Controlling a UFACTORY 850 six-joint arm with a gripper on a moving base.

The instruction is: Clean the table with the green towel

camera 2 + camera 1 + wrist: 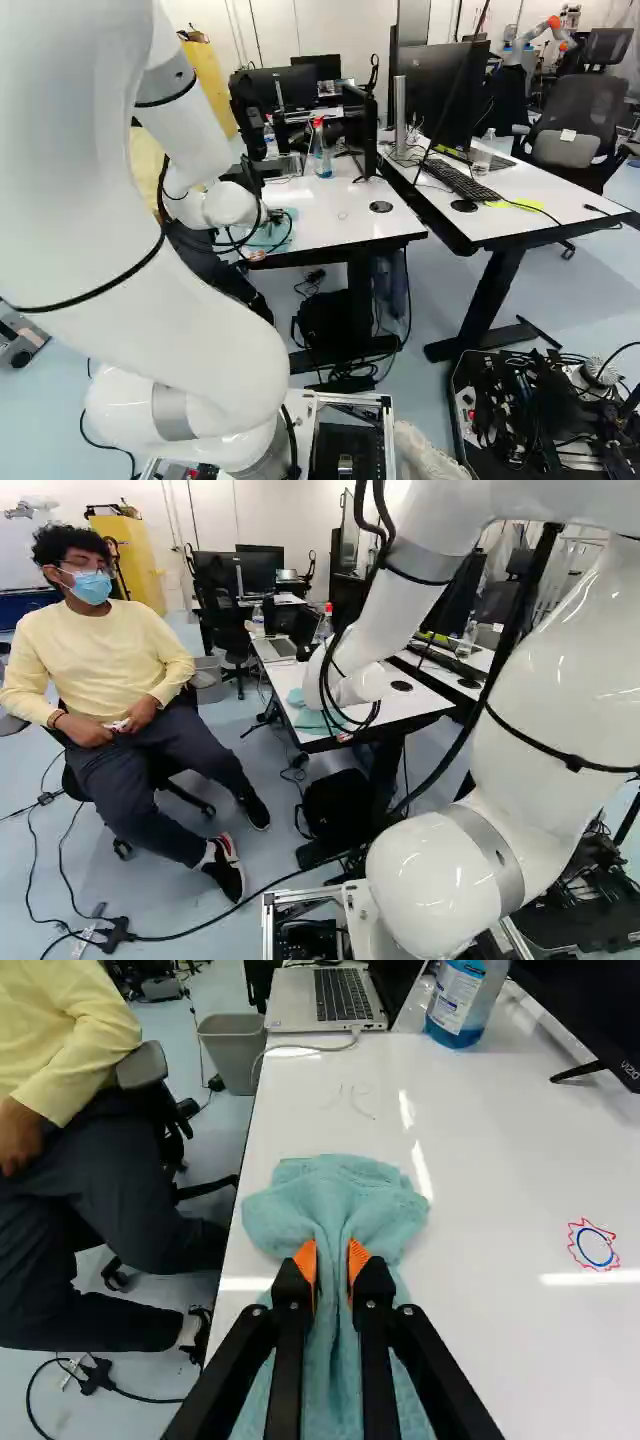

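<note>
Green towel (345, 1192) lies rumpled, clamped in the tool (274, 226), its underside perhaps folded.

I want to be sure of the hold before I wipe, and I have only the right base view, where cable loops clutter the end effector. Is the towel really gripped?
Observer: Yes. In the wrist view the end effector is closed on the towel, cloth bunched between its orange pads.
Operator: My arm hides what is beyond the table's edge on the towel's side. Anyone there?
Observer: Yes, the left base view shows a person seated beside the table, both hands in their lap.
Operator: Anything standing on the floor along that edge?
Observer: A grey wastebasket, close to the table's edge near the open laptop.
</note>
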